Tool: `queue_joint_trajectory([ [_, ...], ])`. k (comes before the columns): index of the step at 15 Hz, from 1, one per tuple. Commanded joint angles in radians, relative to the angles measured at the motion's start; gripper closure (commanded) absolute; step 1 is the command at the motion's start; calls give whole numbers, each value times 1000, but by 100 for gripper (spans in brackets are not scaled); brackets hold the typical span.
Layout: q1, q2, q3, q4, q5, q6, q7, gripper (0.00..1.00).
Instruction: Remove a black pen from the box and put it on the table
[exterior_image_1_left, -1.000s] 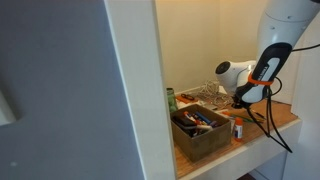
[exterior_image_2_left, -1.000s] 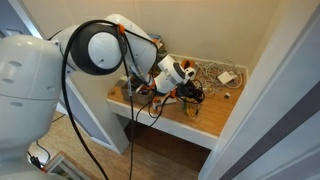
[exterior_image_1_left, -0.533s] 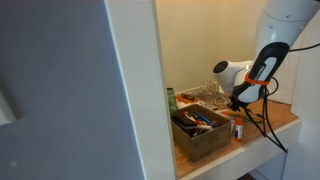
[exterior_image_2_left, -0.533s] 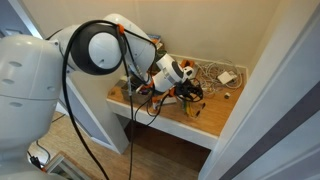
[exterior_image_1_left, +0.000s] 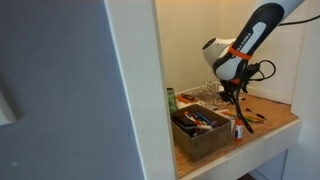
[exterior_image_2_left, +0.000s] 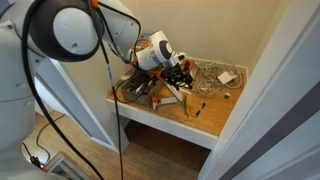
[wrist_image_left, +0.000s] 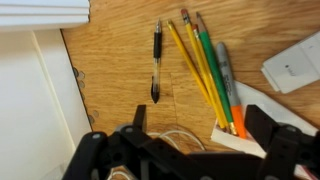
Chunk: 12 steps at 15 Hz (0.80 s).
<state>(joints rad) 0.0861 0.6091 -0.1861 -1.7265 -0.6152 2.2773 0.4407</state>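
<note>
The hand hangs over the worktop, its fingers spread wide with nothing between them. Just ahead of it in the wrist view, a black pen lies flat on the bare wood. A row of pencils and a grey marker lie a little to one side. In an exterior view the box stands below and beside the hand, near the worktop's white front edge, with clutter inside. Cream walls close in the alcove, and a white post stands in the foreground.
</note>
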Motion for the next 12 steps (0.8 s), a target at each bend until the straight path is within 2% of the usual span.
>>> queue_joint_trajectory([
  [1,3,-114,47,-35,138,-177,-61,0],
  [5,6,-195,91,-38,249,-329,-61,0],
  [9,7,-263,126,-59,315,-367,-52,0],
  [11,18,-265,137,-54,300,-400,-67,0],
  [12,10,-235,129,-25,286,-377,-50,0],
])
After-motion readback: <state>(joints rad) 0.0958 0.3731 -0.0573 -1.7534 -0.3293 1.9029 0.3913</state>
